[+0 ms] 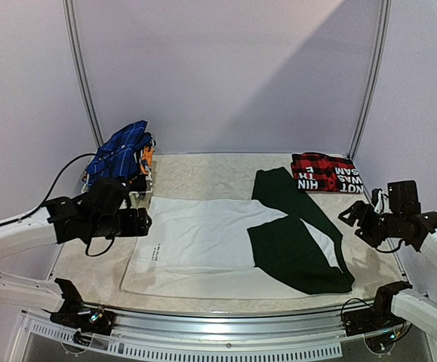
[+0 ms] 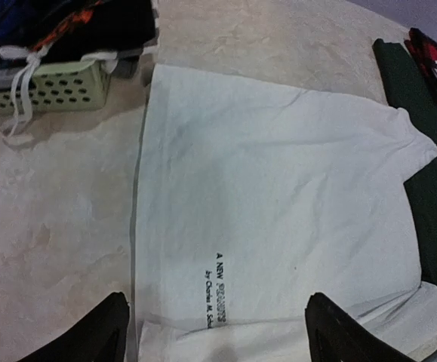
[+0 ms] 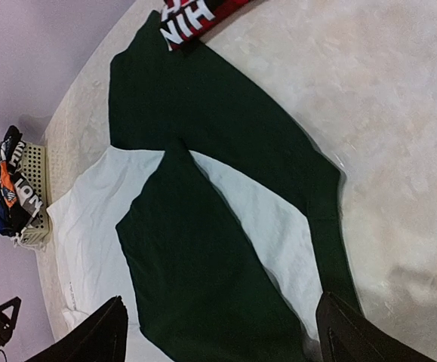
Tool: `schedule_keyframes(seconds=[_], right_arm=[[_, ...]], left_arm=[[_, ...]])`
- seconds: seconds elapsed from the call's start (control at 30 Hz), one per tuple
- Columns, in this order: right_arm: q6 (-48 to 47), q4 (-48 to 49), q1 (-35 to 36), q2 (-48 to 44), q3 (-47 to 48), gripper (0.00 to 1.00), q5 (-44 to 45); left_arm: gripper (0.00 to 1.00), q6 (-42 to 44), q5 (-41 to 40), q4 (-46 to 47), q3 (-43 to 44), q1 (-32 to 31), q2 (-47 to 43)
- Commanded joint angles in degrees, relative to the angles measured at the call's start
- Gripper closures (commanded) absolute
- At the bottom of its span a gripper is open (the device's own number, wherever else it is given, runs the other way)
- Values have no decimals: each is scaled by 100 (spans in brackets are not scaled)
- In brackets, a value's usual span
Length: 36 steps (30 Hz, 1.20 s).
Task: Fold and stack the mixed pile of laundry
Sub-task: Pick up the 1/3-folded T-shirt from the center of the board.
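Note:
A white T-shirt (image 1: pixel 195 241) with a dark green garment partly over it lies spread flat in the middle of the table. Small black lettering (image 2: pixel 220 294) shows near its left edge. A folded red-and-black plaid shirt (image 1: pixel 325 173) with white lettering lies at the back right. A blue checked cloth (image 1: pixel 120 151) sits on top of other garments in a lattice basket at the back left. My left gripper (image 1: pixel 141 222) is open and empty above the T-shirt's left edge. My right gripper (image 1: pixel 358 215) is open and empty, raised at the T-shirt's right side.
The small white lattice basket (image 2: pixel 60 84) stands at the back left, with a white cord (image 2: pixel 18 98) hanging over its rim. Metal frame posts (image 1: pixel 82 75) rise at the back corners. The table's front rail (image 1: pixel 226 313) runs along the near edge.

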Motion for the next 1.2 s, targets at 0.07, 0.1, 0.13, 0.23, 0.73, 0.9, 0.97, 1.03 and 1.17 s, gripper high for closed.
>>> schedule_keyframes(seconds=[0.07,0.1,0.13,0.23,0.73,0.9,0.97,1.03,1.17], right_arm=[[-719,988,410,870,766,13,81],[-820,1013,498,1043,897,12,138],[-893,1053,577,1194,1052,12,188],[-1236,1180,821,1836,1521,12,263],[-3058,390,1289,5891,5146,18,920],[-3427,-40,1296,7142,6382,21,1110],[-3524,-210,1295,7609,6828,23,1090],[-3616,-325,1291,8001,7274,25,1079],[-3733,-608,1287,8896,8339,27,954]], left_arm=[[18,1154,-75,540,753,-55,1045],[17,1207,-74,568,838,-55,1143],[17,1268,-98,603,902,-56,1227],[17,1434,-223,646,1058,-46,1417],[1,1750,-570,690,772,-11,1262],[0,1724,-527,784,606,-11,1226],[0,1690,-485,822,530,-11,1229],[0,1665,-429,872,458,-11,1238],[0,1632,-346,972,357,-11,1237]])
